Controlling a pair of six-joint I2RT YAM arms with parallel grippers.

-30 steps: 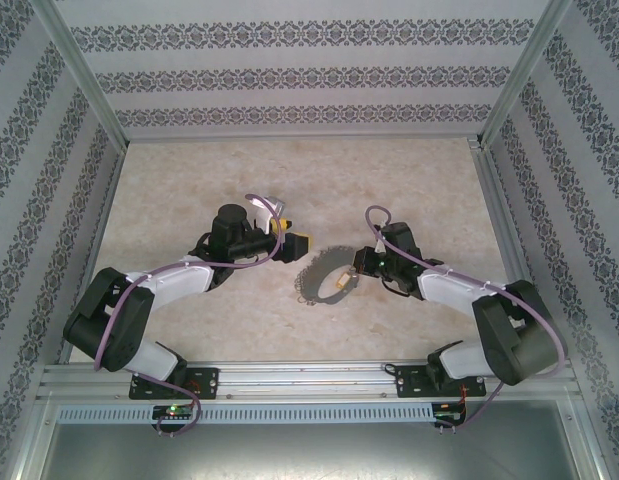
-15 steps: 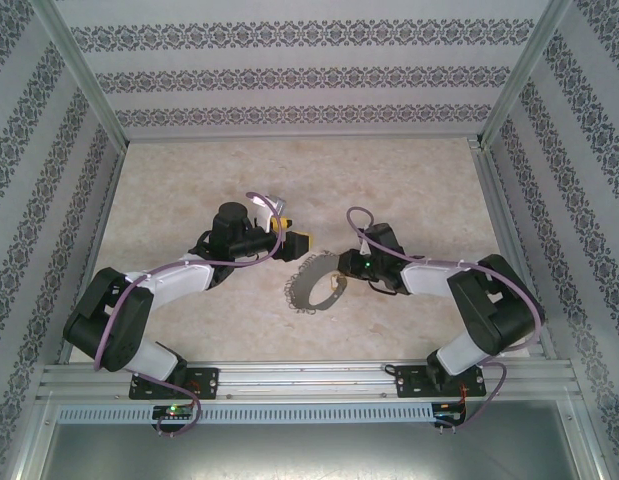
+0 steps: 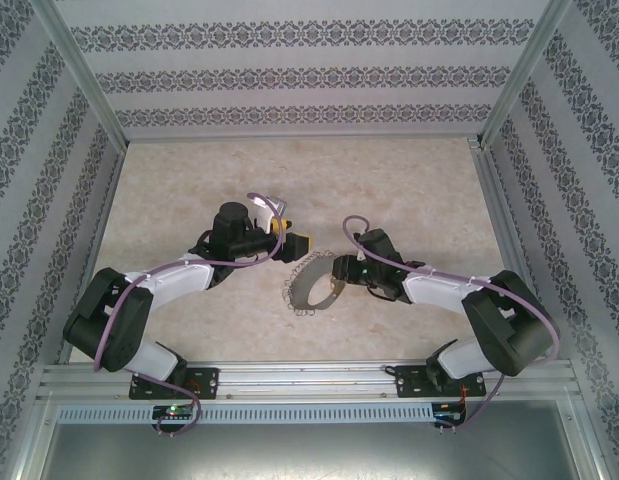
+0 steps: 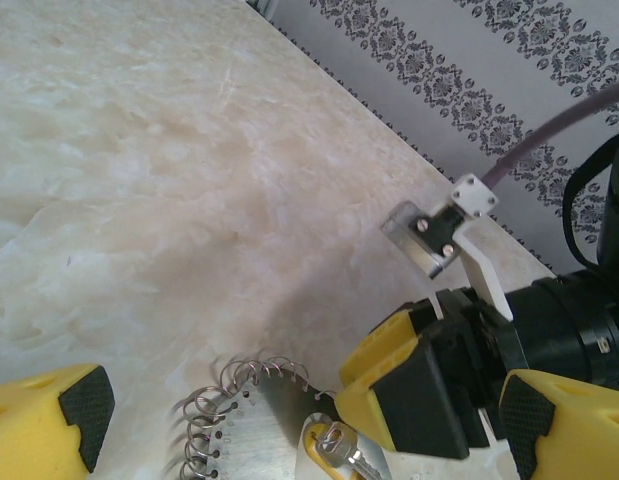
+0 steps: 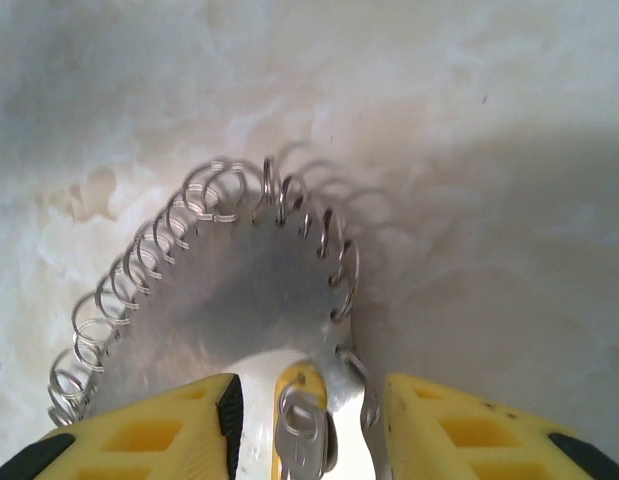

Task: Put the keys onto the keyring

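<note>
The keyring (image 3: 307,285) is a flat grey metal hoop with small wire loops all round its rim, lying mid-table. The top view has my right gripper (image 3: 335,272) at its right edge and my left gripper (image 3: 291,236) just behind it. A key (image 5: 303,428) with a yellow head and a metal shaft lies at the hoop's inner edge, between the open fingers of my right gripper (image 5: 307,430), which stand clear of it. Whether it is threaded on I cannot tell. My left gripper (image 4: 305,420) is wide open behind the keyring (image 4: 239,425), to the left of the right gripper (image 4: 419,385).
The table (image 3: 189,180) is pale marbled stone, walled by patterned panels on three sides. An aluminium rail (image 3: 309,378) carrying both arm bases runs along the near edge. Open tabletop lies behind and to the left of the grippers.
My right gripper has moved left against the keyring and gone from shut to open. The keyring has slid a little to the left. The left arm has stayed put.
</note>
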